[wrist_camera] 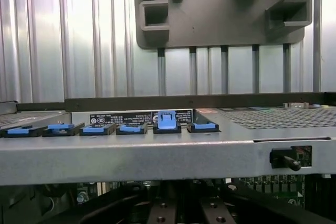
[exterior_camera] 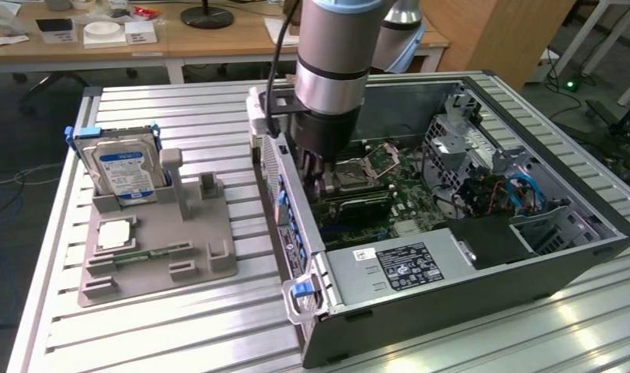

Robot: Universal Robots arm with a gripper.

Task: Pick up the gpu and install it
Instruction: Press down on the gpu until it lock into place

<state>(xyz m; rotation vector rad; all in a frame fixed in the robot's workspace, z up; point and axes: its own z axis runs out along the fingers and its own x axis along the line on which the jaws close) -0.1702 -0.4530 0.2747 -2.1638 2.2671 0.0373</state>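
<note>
The gpu (exterior_camera: 363, 205) — a thin dark card — stands on edge; low inside the open case (exterior_camera: 563, 268), on the motherboard (exterior_camera: 403, 203).

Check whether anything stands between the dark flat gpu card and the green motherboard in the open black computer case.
Nothing visible does: the gpu sits low beneath the gripper, already at the motherboard inside the case.

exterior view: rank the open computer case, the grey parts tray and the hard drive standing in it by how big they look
1. computer case, by far the largest.
2. grey parts tray.
3. hard drive, smallest.
All three sit at similar depth on the table, so the order looks reliable.
</note>
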